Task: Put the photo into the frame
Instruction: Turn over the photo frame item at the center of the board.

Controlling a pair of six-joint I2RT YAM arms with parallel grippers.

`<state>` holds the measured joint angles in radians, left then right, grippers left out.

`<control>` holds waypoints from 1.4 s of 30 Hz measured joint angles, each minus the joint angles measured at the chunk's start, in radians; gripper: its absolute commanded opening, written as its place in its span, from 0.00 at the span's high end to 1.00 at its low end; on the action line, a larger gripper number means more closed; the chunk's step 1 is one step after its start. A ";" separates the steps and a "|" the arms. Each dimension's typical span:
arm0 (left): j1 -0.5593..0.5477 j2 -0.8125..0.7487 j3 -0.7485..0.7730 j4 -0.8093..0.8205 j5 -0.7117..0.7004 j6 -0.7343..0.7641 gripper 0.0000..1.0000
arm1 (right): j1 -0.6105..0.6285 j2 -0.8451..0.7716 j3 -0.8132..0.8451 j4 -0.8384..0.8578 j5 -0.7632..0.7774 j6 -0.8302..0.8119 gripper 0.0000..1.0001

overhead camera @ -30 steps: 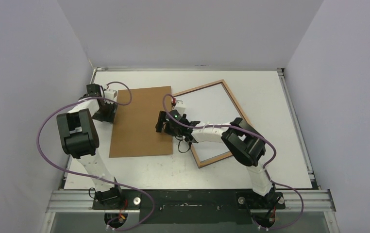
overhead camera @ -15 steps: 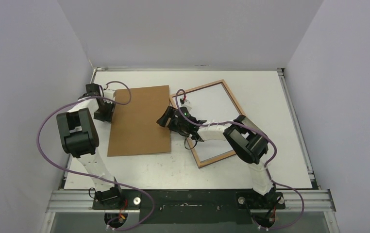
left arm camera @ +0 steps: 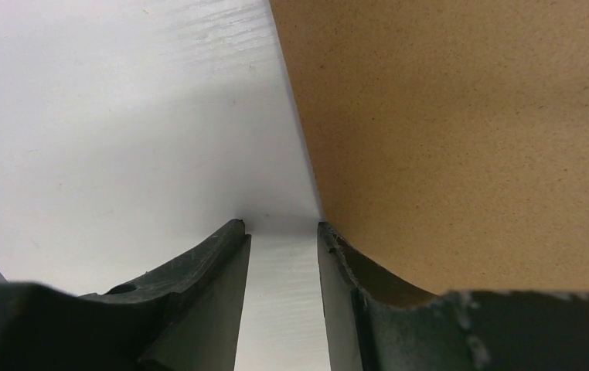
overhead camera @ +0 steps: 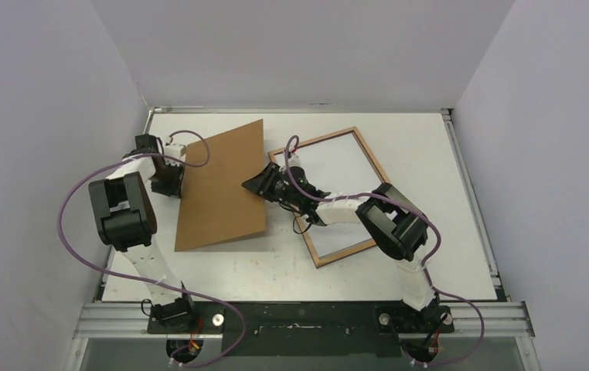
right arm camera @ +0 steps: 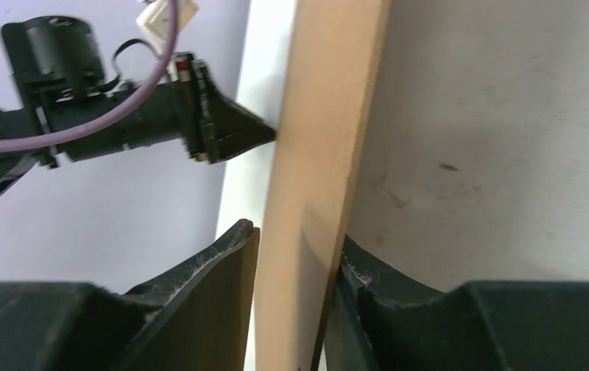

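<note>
**A:** What's different from a second ago?

**B:** The board (overhead camera: 218, 189) lay flat then. The right pincer (overhead camera: 259, 182) stood wide at the edge nearest it. It has now clamped on that edge and raised it. The board tilts, high at the right pincer and low on its far side.

**A:** And the left pincer?

**B:** The left pincer (overhead camera: 169, 181) sits at that low edge. Its jaws have narrowed, but a strip of table (left arm camera: 121, 116) shows between them. The board's edge stops at one finger, so I see nothing in its grip.

**A:** The frame?

**B:** The frame (overhead camera: 370, 160) lies flat, white panel up, just behind the right pincer and partly under its arm. It has not moved.

**A:** The photo?

**B:** Not in view. The right wrist camera shows a pale face under the raised board, but I can't tell whether that's the print.

**A:** So where does that leave the task?

**B:** Early, I'd judge. The board is being shifted or turned over, and nothing has gone into the frame yet.
</note>
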<state>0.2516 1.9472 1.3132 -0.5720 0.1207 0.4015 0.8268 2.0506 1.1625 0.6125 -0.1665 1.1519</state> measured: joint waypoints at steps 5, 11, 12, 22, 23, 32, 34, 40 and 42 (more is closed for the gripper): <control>-0.003 0.000 0.001 -0.012 0.019 -0.002 0.62 | 0.004 -0.001 0.026 0.026 -0.050 -0.016 0.89; 0.011 0.000 0.063 -0.139 0.090 -0.017 0.37 | 0.002 -0.065 0.042 -0.109 -0.053 -0.136 0.95; 0.017 0.000 0.092 -0.179 0.124 -0.025 0.33 | 0.002 -0.082 0.050 -0.137 -0.061 -0.173 0.95; 0.107 -0.051 0.521 -0.463 0.372 -0.117 0.21 | -0.008 -0.364 0.160 -0.423 -0.118 -0.637 0.95; 0.113 -0.063 0.547 -0.478 0.385 -0.127 0.20 | -0.013 -0.392 0.167 -0.447 -0.119 -0.684 0.95; 0.171 -0.145 0.824 -0.597 0.512 -0.224 0.03 | -0.041 -0.542 0.195 -0.613 -0.074 -0.941 0.95; 0.183 -0.148 0.863 -0.616 0.528 -0.245 0.03 | -0.040 -0.568 0.195 -0.642 -0.055 -0.982 0.95; 0.195 -0.150 0.918 -0.657 0.588 -0.331 0.04 | 0.014 -0.636 0.201 -0.675 0.100 -1.110 0.95; 0.190 -0.161 0.921 -0.659 0.624 -0.360 0.04 | 0.069 -0.636 0.232 -0.674 0.210 -1.169 0.95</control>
<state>0.4419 1.7866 2.2341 -1.2308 0.7452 0.0418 0.8963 1.4143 1.3949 -0.0616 0.0437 -0.0170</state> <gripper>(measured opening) 0.966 0.074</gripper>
